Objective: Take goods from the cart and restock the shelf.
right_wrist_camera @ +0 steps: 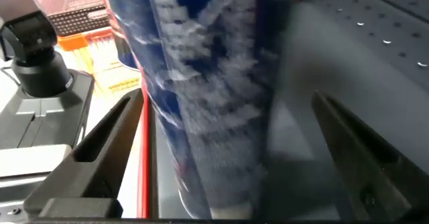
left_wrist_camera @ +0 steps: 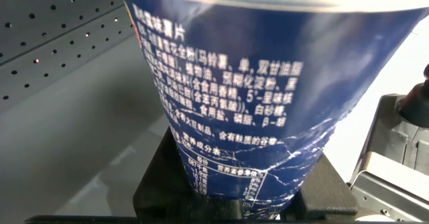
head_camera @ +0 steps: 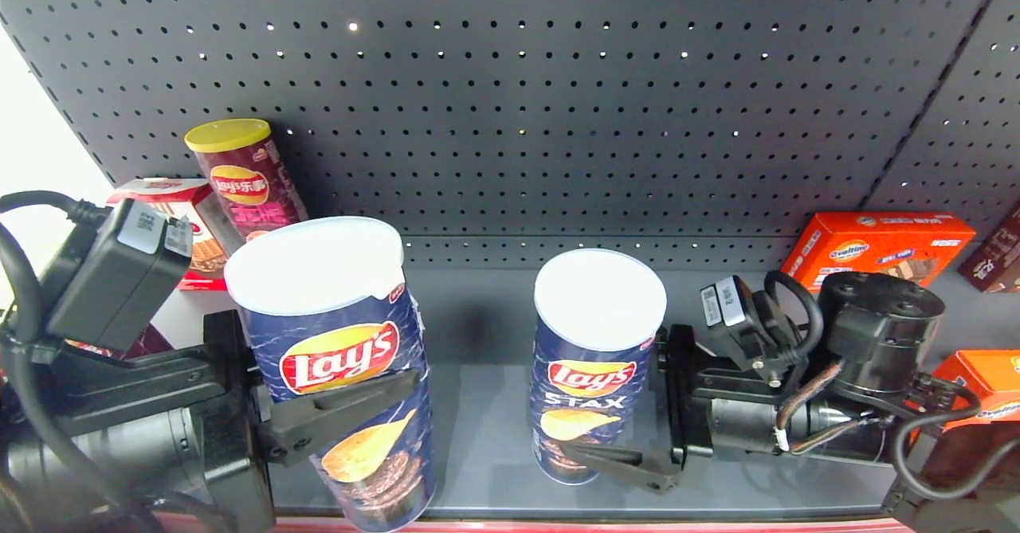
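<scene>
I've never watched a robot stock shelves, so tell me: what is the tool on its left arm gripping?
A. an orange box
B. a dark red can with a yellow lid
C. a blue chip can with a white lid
C: the left tool is clamped around the blue chip can, while the dark red can stands free at the back of the shelf.

There are three chip cans, namely the left blue can (head_camera: 339,358), the right blue can (head_camera: 594,358) and one maroon can (head_camera: 247,186), and four boxes: the far orange box (head_camera: 872,246), the near orange box (head_camera: 984,386), one red-and-white box (head_camera: 167,197) and one brown box (head_camera: 996,258).
</scene>
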Controlling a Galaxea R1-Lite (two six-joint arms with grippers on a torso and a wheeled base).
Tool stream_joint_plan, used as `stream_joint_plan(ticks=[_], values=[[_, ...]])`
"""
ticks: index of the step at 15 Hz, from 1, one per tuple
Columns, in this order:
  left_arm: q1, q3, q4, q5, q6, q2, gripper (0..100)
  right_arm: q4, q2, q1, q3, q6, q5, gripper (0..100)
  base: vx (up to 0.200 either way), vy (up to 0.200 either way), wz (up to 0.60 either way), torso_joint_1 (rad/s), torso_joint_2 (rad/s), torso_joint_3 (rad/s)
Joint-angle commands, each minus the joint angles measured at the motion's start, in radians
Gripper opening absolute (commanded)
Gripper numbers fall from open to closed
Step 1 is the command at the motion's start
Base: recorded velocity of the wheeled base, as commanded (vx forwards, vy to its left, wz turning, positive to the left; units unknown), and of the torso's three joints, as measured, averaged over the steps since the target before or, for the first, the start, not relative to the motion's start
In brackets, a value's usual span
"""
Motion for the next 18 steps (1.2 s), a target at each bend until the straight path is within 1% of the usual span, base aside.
stream_joint_plan(ticks=[1,2,5,7,8,10,12,13,14,15,16,17,18], values=[[0.001,0.001,-0.002,0.000,0.000,0.001,0,-0.001,-0.093,-0.043,0.056,0.002,0.002,100,0.000,0.000,0.00,0.000,0.00,0.000],[0.001,-0.001,-0.001,0.000,0.000,0.001,0,-0.001,-0.150,-0.074,0.091,0.004,0.004,100,0.000,0.000,0.00,0.000,0.00,0.000],[-0.001,-0.002,-0.002,0.000,0.000,0.001,0,0.011,-0.290,-0.106,0.157,0.007,0.002,100,0.000,0.000,0.00,0.000,0.00,0.000],[0.001,-0.002,-0.002,0.000,0.000,-0.001,0,0.013,-0.399,-0.135,0.198,0.037,-0.010,100,0.000,0.000,0.00,0.000,0.00,0.000],[0.001,-0.001,-0.002,0.000,0.000,-0.003,0,0.014,-0.478,-0.174,0.215,0.063,-0.022,100,0.000,0.000,0.00,0.000,0.00,0.000],[-0.001,-0.001,-0.001,0.000,-0.002,-0.015,0,0.020,-0.598,-0.264,0.272,0.073,-0.116,100,0.000,0.000,0.00,0.000,0.00,0.000],[-0.001,-0.004,-0.002,0.000,-0.002,-0.015,0,0.054,-0.712,-0.338,0.343,0.073,-0.185,100,0.000,0.000,0.00,0.000,0.00,0.000],[-0.001,-0.004,-0.002,-0.002,0.000,-0.015,0,0.114,-0.822,-0.390,0.407,0.080,-0.248,100,0.000,0.000,0.00,0.000,0.00,0.000],[-0.001,-0.004,-0.002,-0.002,0.000,-0.015,0,0.145,-0.870,-0.401,0.428,0.091,-0.272,100,0.000,0.000,0.00,0.000,0.00,0.000],[-0.001,-0.004,-0.002,-0.002,0.000,-0.015,0,0.250,-1.003,-0.421,0.474,0.119,-0.348,100,0.000,0.000,0.00,0.000,0.00,0.000],[-0.001,-0.002,-0.002,-0.002,-0.002,-0.016,0,0.332,-1.090,-0.424,0.493,0.126,-0.386,100,0.000,0.000,0.00,0.000,0.00,0.000],[-0.001,-0.001,-0.002,-0.002,-0.002,-0.016,0,0.474,-1.219,-0.425,0.508,0.129,-0.440,100,0.000,0.000,0.00,0.000,0.00,0.000],[-0.001,-0.001,-0.002,-0.002,-0.002,-0.016,0,0.474,-1.219,-0.425,0.508,0.129,-0.440,100,0.000,0.000,0.00,0.000,0.00,0.000]])
